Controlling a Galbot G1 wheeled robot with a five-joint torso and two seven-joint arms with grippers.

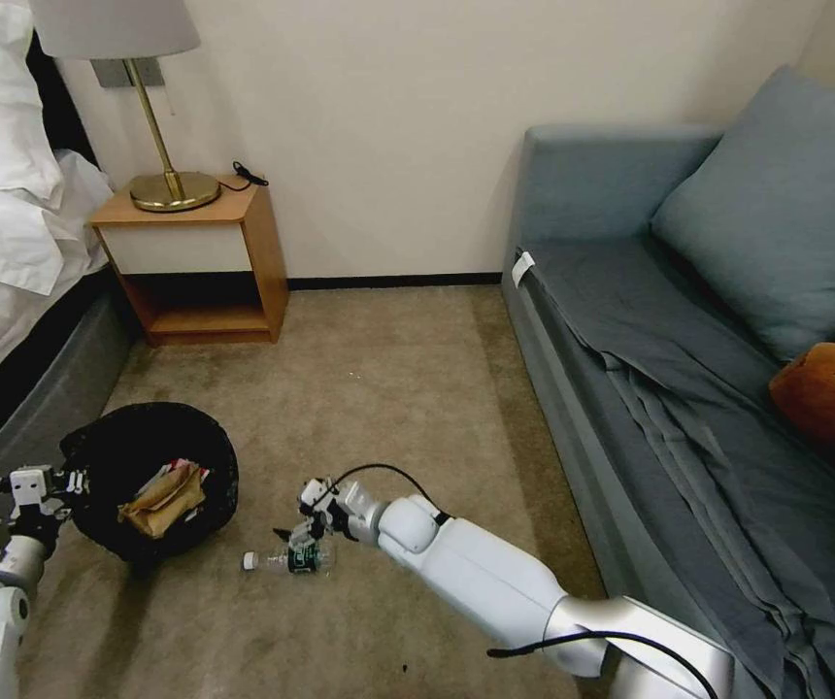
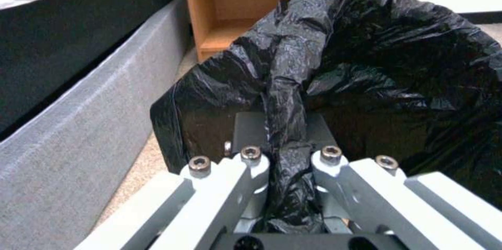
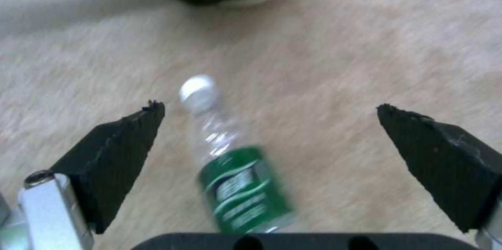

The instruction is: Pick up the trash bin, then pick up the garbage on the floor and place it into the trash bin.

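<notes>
The left gripper [image 2: 286, 163] has its jaws clamped on a bunched fold of the black liner at the near rim of the trash bin [image 1: 150, 481], which sits low over the beige carpet [image 1: 379, 388] beside the grey bed base [image 1: 39, 408]. Inside the bin lie crumpled brown paper [image 1: 160, 500] and a red-and-white snack packet [image 1: 184, 469] (only its edge peeks out behind the paper). The right gripper [image 3: 269, 124] hangs just above the carpet with its jaws spread wide and holding nothing. The clear plastic bottle [image 3: 233, 167] with its green label lies on its side on the carpet between the two black fingertips [image 3: 123, 140], white cap pointing toward the bin, nearer one fingertip than the other.
</notes>
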